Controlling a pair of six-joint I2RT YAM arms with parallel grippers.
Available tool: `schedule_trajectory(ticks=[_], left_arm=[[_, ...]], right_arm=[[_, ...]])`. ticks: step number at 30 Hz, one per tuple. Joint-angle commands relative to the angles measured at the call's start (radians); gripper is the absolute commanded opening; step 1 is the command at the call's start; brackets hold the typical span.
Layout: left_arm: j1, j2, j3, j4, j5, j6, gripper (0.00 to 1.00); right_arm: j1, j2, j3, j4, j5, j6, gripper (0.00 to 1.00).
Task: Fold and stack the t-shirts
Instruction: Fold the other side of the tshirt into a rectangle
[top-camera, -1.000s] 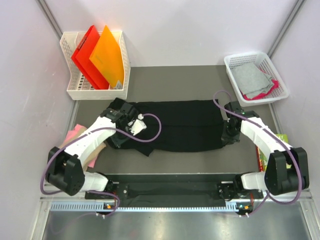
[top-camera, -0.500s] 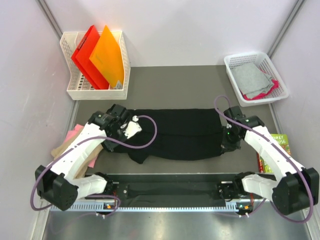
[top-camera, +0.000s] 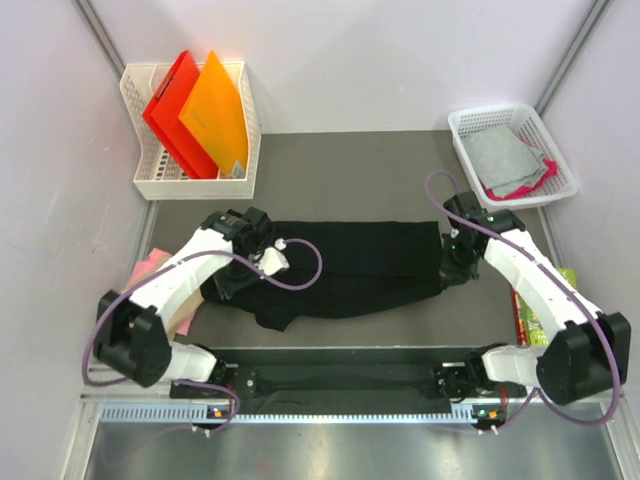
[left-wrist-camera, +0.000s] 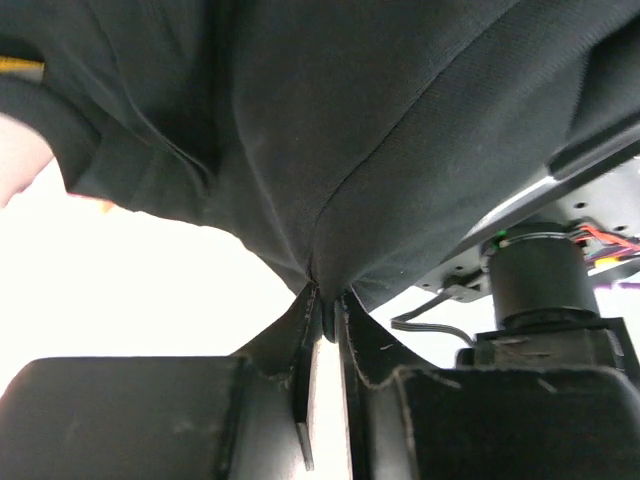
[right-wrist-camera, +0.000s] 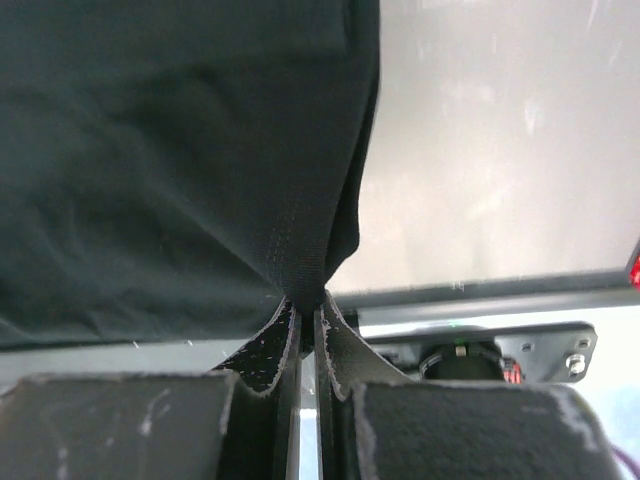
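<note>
A black t-shirt (top-camera: 360, 265) hangs stretched in a wide band between my two grippers, over the middle of the grey mat. My left gripper (top-camera: 240, 272) is shut on its left end, and the left wrist view shows the fingertips pinching a fold of the black cloth (left-wrist-camera: 350, 120) at the left gripper (left-wrist-camera: 326, 310). My right gripper (top-camera: 452, 265) is shut on the right end; the right wrist view shows the cloth (right-wrist-camera: 180, 150) bunched in the right gripper (right-wrist-camera: 308, 305). A pink t-shirt (top-camera: 148, 268) and a tan one (top-camera: 185, 318) lie at the left edge, partly under my left arm.
A white rack (top-camera: 150, 185) at the back left holds red and orange folders (top-camera: 195, 110). A white basket (top-camera: 470, 125) at the back right holds grey cloth (top-camera: 505, 155) over pink cloth. A colourful book (top-camera: 565, 280) lies under my right arm.
Both arms shifted with the shirt still held. The black cloth is now a narrower band, sagging toward the near edge at its left end. The left elbow swung out and came back.
</note>
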Motion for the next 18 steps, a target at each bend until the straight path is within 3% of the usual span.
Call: schedule_trajectory(ticks=[1,8,18], left_arm=[[-0.001,0.091,0.054,0.068,-0.052,0.074,0.14],[0.03,0.228,0.106,0.148,-0.118,0.16,0.12],[0.14,0.45,0.35,0.136,-0.131,0.231,0.1]], right_arm=[[-0.018,0.09,0.12,0.058,0.049,-0.019,0.0],[-0.046,0.245,0.222,0.113,0.066,-0.045,0.0],[-0.103,0.33,0.219,0.173,0.076,-0.071,0.0]])
